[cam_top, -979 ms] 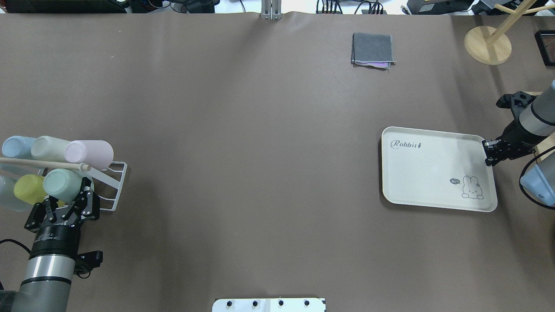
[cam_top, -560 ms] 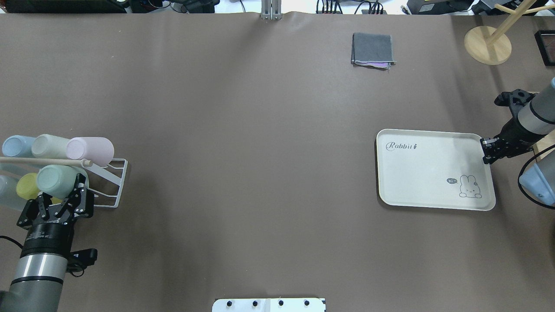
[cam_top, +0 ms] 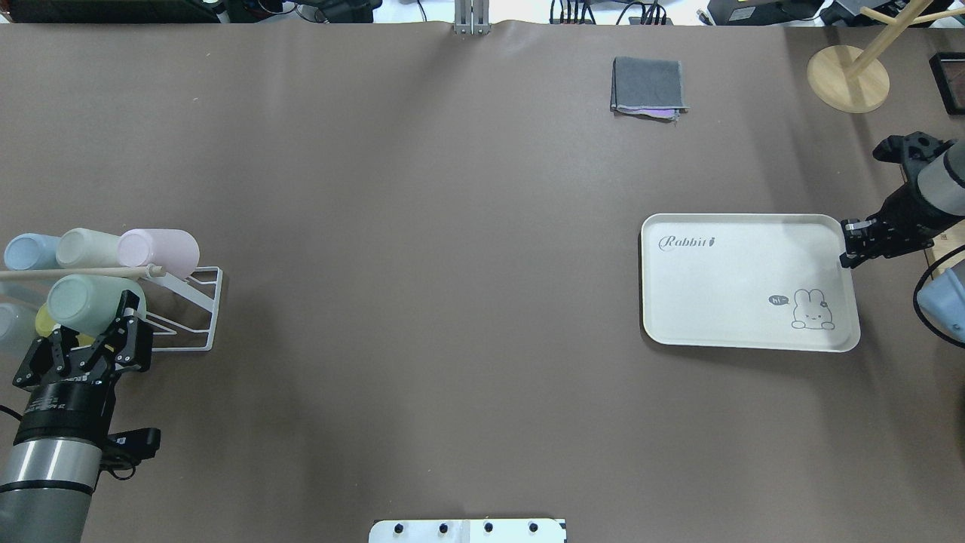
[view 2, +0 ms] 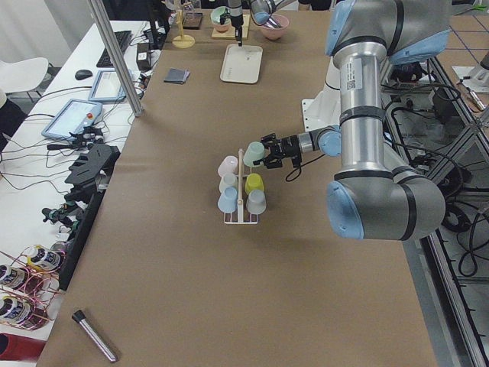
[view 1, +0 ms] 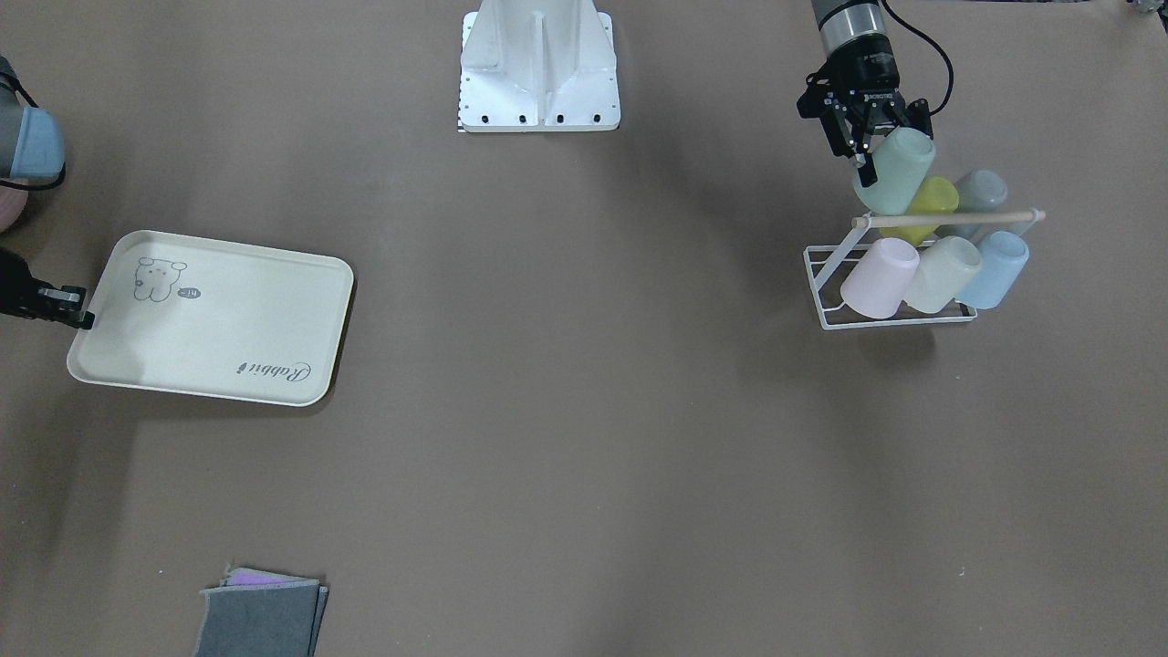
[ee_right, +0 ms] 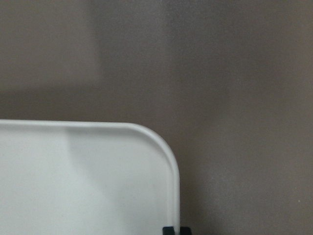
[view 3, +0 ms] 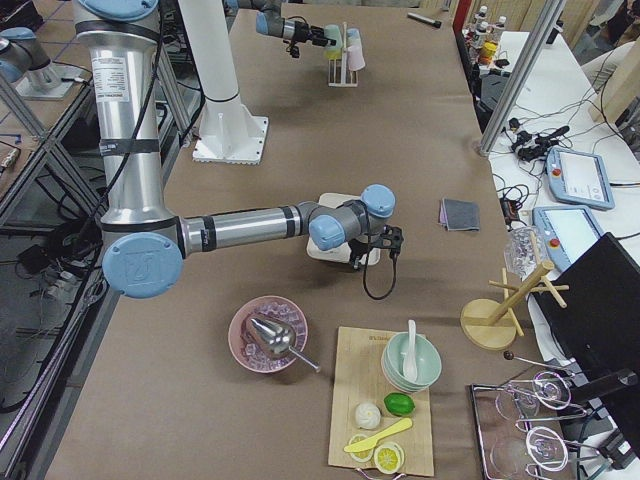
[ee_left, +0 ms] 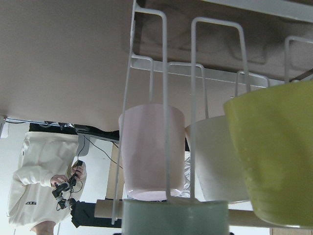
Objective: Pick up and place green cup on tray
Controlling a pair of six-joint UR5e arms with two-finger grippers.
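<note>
Mint-green plastic first: the green cup (cam_top: 87, 303) sits pinched between the left gripper's (cam_top: 94, 324) fingers, upside down. It's at about 7 o'clock of the rack (cam_top: 197, 317) in the overhead view, way out at the table's (cam_top: 452, 302) 9 o'clock edge. I count six cups around that one rack: green, lime (view 1: 933, 201), grey (view 1: 984, 192), pink (cam_top: 158, 253), pale (cam_top: 87, 247) and blue (cam_top: 30, 251). There's one tray (cam_top: 724, 294), over at 3 o'clock, well apart from the cups. The right gripper (cam_top: 850, 245) is closed narrow on its rim at the tray's own 3 o'clock side. One folded cloth (cam_top: 648, 84) lies around 1 o'clock.
</note>
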